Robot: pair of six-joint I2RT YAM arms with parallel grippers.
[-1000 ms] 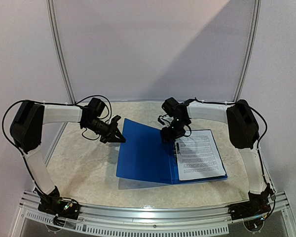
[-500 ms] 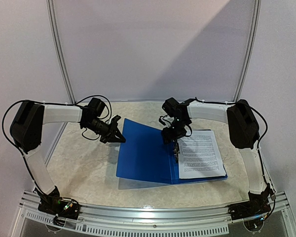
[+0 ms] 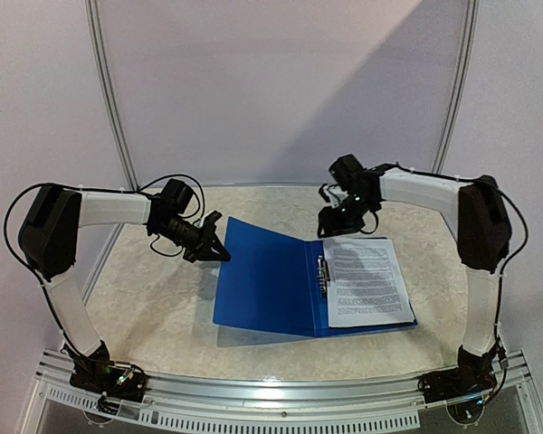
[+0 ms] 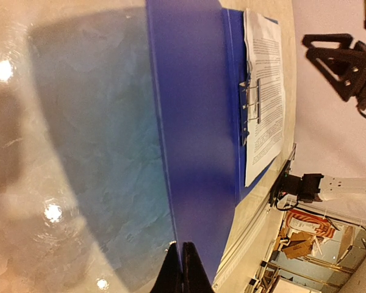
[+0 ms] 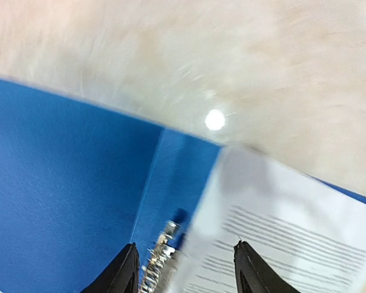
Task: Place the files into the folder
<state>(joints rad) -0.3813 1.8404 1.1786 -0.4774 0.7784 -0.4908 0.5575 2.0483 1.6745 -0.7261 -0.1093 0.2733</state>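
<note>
The dark-blue folder [image 3: 262, 280] lies open on the table, and its left cover [image 4: 192, 122] is tilted up off the surface. My left gripper [image 3: 223, 254] [image 4: 182, 268] is shut on that cover's outer edge. The files [image 3: 366, 282] [image 4: 265, 91] [image 5: 293, 244], white printed sheets, lie on the folder's right half, with their left edge under the metal spine clip [image 3: 323, 276] [image 5: 158, 256]. My right gripper [image 3: 337, 231] [image 5: 186, 268] hovers open above the folder's far edge, over the clip's top end, with nothing between its fingers. It also shows in the left wrist view as a black gripper [image 4: 338, 61].
The marble-look tabletop [image 3: 154, 307] is bounded by white backdrop panels with metal poles [image 3: 109, 99]. An aluminium rail [image 3: 281, 393] runs along the near edge between the arm bases. Cardboard clutter [image 4: 302, 238] lies beyond the table.
My right gripper has lifted off the spine clip and moved back and to the right, its jaws narrowing a little. The clip now lies flat on the sheets. The left arm has not moved.
</note>
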